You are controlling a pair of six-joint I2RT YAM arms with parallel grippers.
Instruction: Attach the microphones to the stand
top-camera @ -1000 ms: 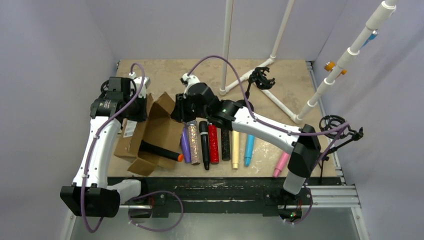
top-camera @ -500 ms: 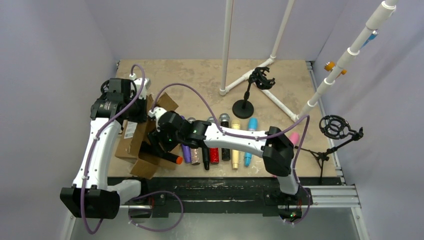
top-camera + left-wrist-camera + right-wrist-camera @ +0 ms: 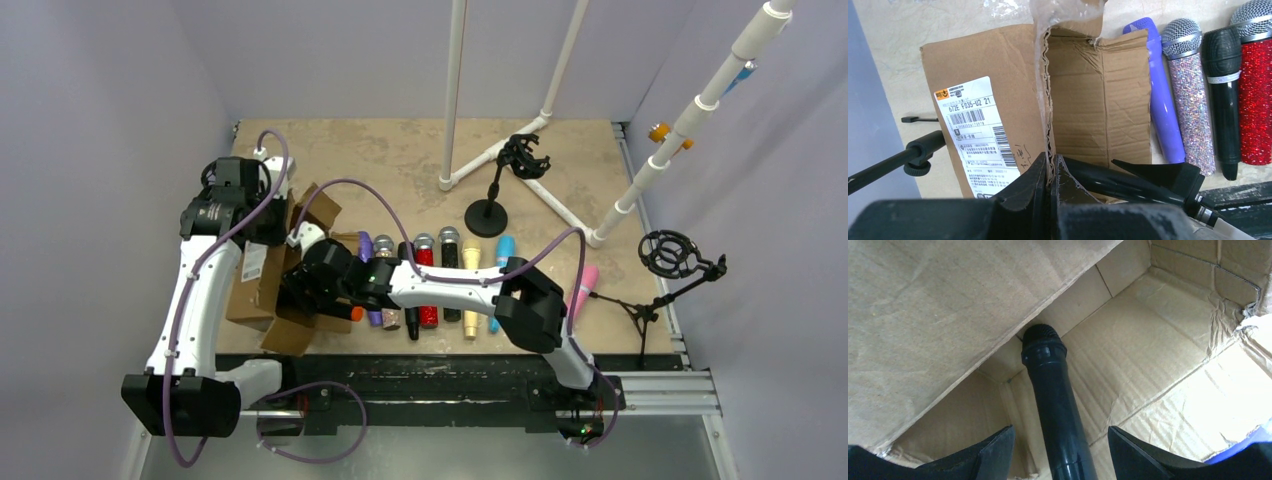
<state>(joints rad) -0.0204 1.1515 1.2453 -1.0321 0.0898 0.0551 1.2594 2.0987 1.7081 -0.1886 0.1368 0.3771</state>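
A torn cardboard box (image 3: 262, 285) lies on its side at the left. My left gripper (image 3: 1050, 162) is shut on its ragged wall (image 3: 1044, 100). Inside lies a black microphone (image 3: 1053, 395), head toward the back corner, its orange end (image 3: 357, 314) poking out. My right gripper (image 3: 1060, 430) is open, one finger on each side of the handle, not touching it. Several microphones lie in a row to the right: purple (image 3: 1160, 100), silver glitter (image 3: 1190, 100), black (image 3: 1225, 100), red glitter (image 3: 1255, 100), black, cream (image 3: 471, 258), light blue (image 3: 505, 247), and pink (image 3: 585, 280). A small stand (image 3: 488, 215) carries a shock mount (image 3: 522, 157).
A white pipe frame (image 3: 455, 90) rises at the back, with a slanted pipe (image 3: 690, 115) at the right. A second stand with a ring mount (image 3: 668, 255) hangs over the table's right edge. A thin black stand rod (image 3: 898, 160) lies left of the box.
My right arm has swung from the heads of the microphone row leftward into the box, and its jaws have opened around the black microphone. The left arm has kept still.
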